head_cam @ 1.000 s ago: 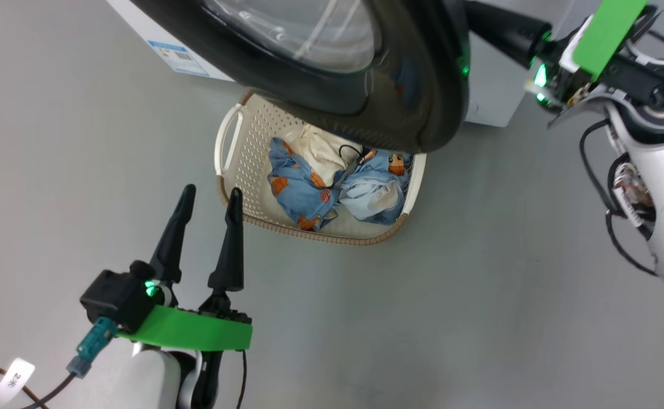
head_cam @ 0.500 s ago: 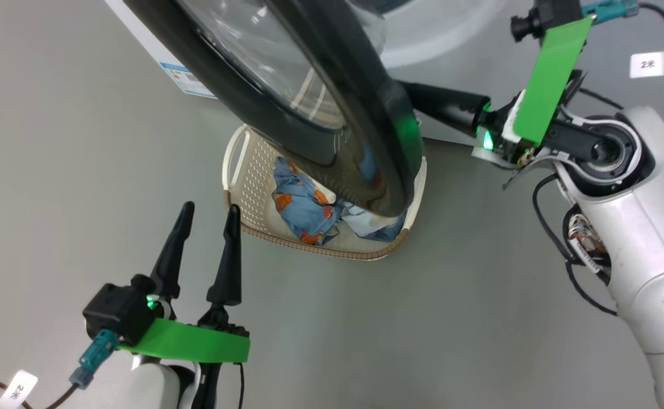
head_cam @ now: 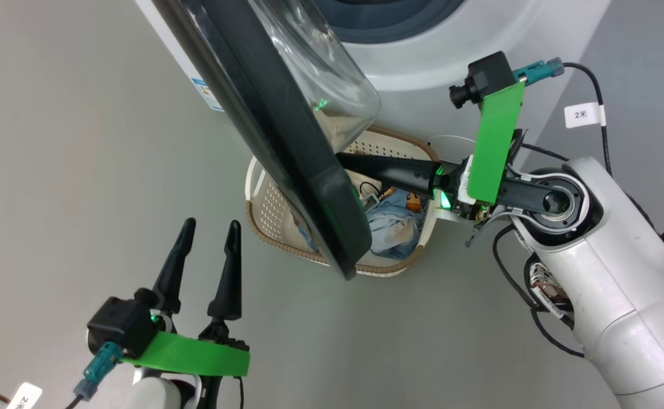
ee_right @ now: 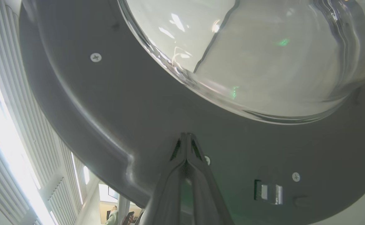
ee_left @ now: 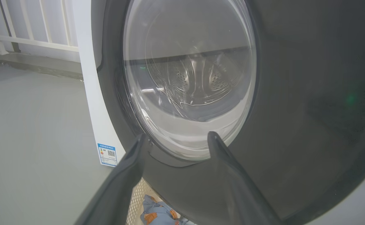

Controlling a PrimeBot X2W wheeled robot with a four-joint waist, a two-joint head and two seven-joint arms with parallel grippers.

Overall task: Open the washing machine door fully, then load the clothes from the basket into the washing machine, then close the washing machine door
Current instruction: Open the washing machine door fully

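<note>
Hovering at the lower left of the head view, the left gripper (head_cam: pixel 209 227) has its two dark fingers spread wide. It holds nothing and sits apart from the basket. Just right of it, the washing machine door (head_cam: pixel 286 153) runs nearly edge-on from the top down to mid-frame. It is a glossy black ring with a clear glass bowl (head_cam: pixel 332 79) bulging to its right. Beneath its lower edge sits the cream basket (head_cam: pixel 272 207), perforated and brown-rimmed, with blue clothes (head_cam: pixel 391 230) inside. From centre right, the right gripper (head_cam: pixel 350 162) reaches in empty, its fingers pressed together and its tips at the door's inner face. The white washing machine (head_cam: pixel 451 51) stands along the top right.
</note>
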